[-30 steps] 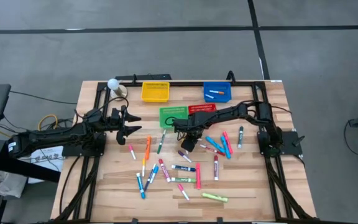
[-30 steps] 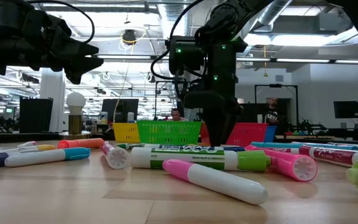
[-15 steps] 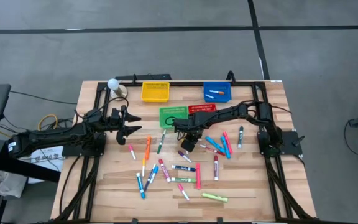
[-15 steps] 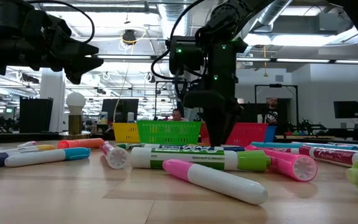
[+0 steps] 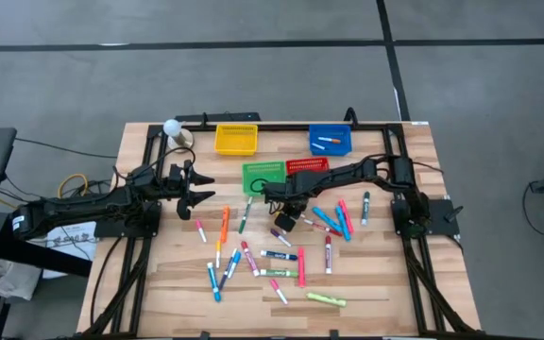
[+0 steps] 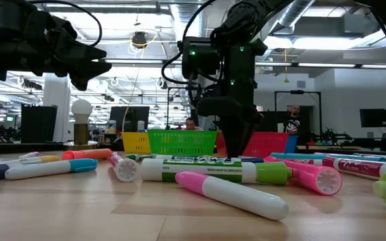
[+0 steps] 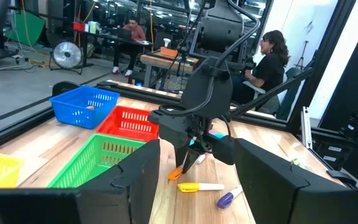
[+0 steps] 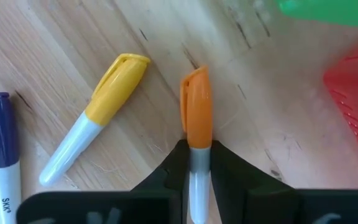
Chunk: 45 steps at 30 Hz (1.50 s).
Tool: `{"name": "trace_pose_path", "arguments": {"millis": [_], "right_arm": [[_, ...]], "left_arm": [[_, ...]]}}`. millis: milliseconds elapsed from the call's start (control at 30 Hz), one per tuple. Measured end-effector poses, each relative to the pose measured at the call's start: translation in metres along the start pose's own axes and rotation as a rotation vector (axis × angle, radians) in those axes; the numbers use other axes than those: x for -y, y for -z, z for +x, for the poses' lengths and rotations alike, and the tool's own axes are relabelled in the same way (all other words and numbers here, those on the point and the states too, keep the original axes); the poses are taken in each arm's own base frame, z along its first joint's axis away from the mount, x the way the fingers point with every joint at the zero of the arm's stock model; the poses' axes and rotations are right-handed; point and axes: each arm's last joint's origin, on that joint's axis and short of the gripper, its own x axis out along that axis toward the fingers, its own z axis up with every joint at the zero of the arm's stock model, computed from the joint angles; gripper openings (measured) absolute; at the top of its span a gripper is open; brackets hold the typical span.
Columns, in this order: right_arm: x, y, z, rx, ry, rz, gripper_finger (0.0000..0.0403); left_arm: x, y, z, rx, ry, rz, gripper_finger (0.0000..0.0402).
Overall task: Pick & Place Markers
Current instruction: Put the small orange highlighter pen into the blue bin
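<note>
Many markers [image 5: 281, 255] lie scattered on the wooden table [image 5: 385, 283]. My right gripper [image 8: 197, 147] points down near the table's middle, shut on an orange-capped marker [image 8: 196, 106] with a white barrel. That marker lies flat, its cap toward the green basket [image 5: 263, 176] and red basket [image 5: 307, 165]. In the high view this gripper [image 5: 286, 219] hides it. A yellow-capped marker [image 8: 107, 99] and a purple-capped one [image 8: 0, 134] lie beside it. My left gripper [image 5: 196, 186] hangs open above the table's left side, level and empty. My right gripper pinches the orange-capped marker's white barrel [image 8: 197, 163], just behind the cap, between its two fingers [image 8: 174, 169]. The fingers come from above, pointing down, and lie across the marker. The marker rests flat on the table.
A yellow basket [image 5: 235, 140] and a blue basket [image 5: 330, 140] with a marker inside stand at the far edge. A white ball [image 5: 171, 127] sits at the far left corner. People sit at desks in the room beyond the table [image 7: 269, 59].
</note>
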Motion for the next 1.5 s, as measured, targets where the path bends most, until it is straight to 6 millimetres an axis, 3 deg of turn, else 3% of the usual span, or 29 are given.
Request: {"name": "trace_pose_path", "arguments": {"millis": [200, 433, 733, 967, 1133, 1300, 1500], "right_arm": [[-0.003, -0.001, -0.01, -0.059, -0.003, 0.0, 0.004], [-0.013, -0.007, -0.045, -0.105, -0.039, -0.049, 0.004], [-0.024, -0.007, -0.106, -0.135, -0.044, -0.14, 0.004], [-0.03, -0.006, -0.161, -0.089, -0.145, -0.361, 0.0046], [-0.034, -0.007, -0.189, 0.007, -0.249, -0.498, 0.0044], [-0.034, -0.007, -0.203, 0.063, -0.276, -0.573, 0.0042], [-0.035, -0.007, -0.203, 0.062, -0.294, -0.581, 0.0045]], "left_arm": [[0.0, 0.0, 0.0, 0.0, 0.0, 0.0, 0.0204], [0.0, 0.0, 0.0, 0.0, 0.0, 0.0, 0.0204], [0.0, 0.0, 0.0, 0.0, 0.0, 0.0, 0.0204], [0.0, 0.0, 0.0, 0.0, 0.0, 0.0, 0.0204], [0.0, 0.0, 0.0, 0.0, 0.0, 0.0, 0.0204], [0.0, 0.0, 0.0, 0.0, 0.0, 0.0, 0.0204], [0.0, 0.0, 0.0, 0.0, 0.0, 0.0, 0.0204]]}}
